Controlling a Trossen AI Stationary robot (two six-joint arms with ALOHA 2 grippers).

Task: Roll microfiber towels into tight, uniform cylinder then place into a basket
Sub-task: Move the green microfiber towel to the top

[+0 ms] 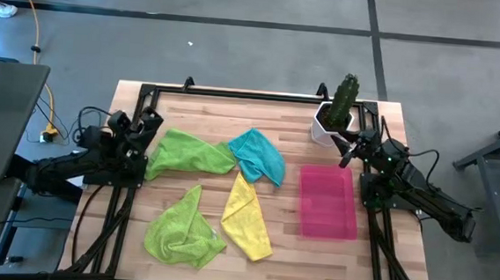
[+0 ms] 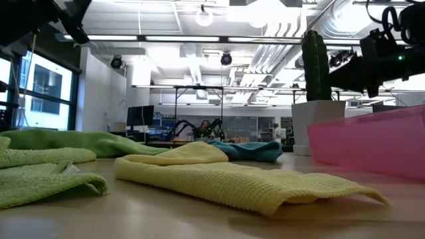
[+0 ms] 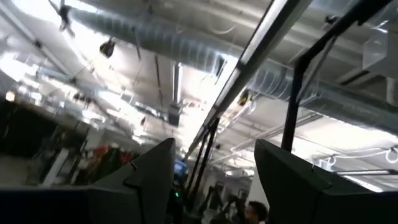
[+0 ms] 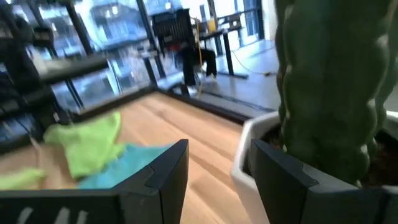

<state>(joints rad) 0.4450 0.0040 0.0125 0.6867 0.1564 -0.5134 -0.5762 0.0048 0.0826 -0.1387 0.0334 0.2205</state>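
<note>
— Lime green first: which cloth lies nearest the front edge of the counter [image 1: 401, 248]?

— A crumpled lime green towel [image 1: 184, 230], at the front left. Just beside it, toward the middle, the yellow towel [image 1: 247, 214] lies long and partly folded; a narrow strip of bare counter lies between the two.

— And the basket?

— The pink basket [image 1: 327, 201] sits on the right half of the wooden counter, apart from the yellow towel, with nothing inside that I can see.

— Farther back?

— The second lime green towel [image 1: 187, 152] is spread at the left, its edge reaching the left gripper [image 1: 150, 121]. The teal towel [image 1: 258, 155] lies next to it, overlapping its right end and meeting the top of the yellow one. None of the four is rolled.

— How do the grippers stand?

— The left gripper sits at the counter's left edge, fingers apart, holding nothing; its camera looks up at the ceiling. The right gripper [image 1: 348, 153] is at the right rear, fingers also spread and empty, just beside the white pot [image 1: 323, 127] holding the cactus [image 1: 345, 95].
</note>
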